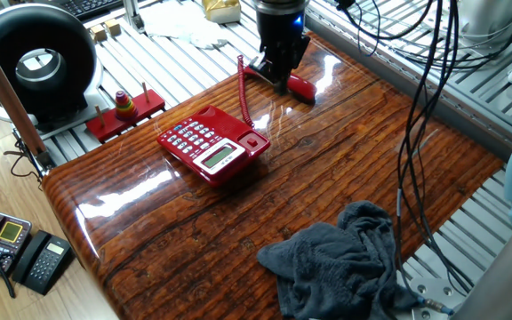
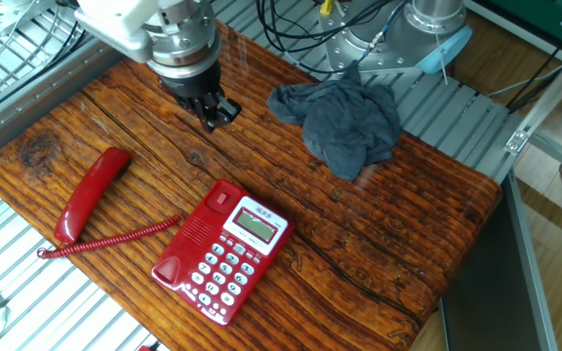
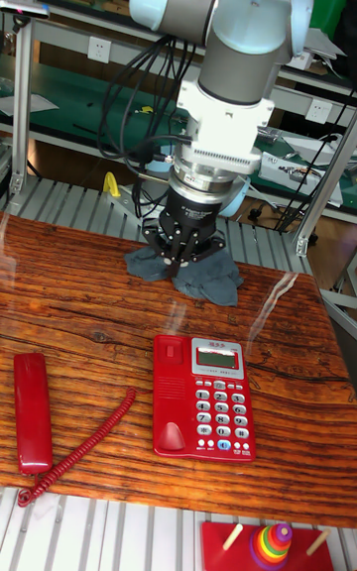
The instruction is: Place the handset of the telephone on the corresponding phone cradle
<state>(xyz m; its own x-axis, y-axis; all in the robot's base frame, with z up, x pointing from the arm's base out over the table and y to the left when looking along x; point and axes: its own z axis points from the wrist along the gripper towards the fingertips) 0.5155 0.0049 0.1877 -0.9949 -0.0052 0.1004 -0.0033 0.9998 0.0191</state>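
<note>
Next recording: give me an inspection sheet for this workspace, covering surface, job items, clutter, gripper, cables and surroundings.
Surface: glossy wooden table, reflections, no spills seen.
Job's things: red handset lies flat off the telephone, joined by its coiled cord; phone cradle unoccupied.
Clutter: crumpled grey cloth on the table.
Gripper: gripper above the table, apart from the handset, jaws look closed on nothing.
Cables: black cables hang beside the table.
Surroundings: two dark phones on the floor; ring-stacking toy on a red base beside the table.
</note>
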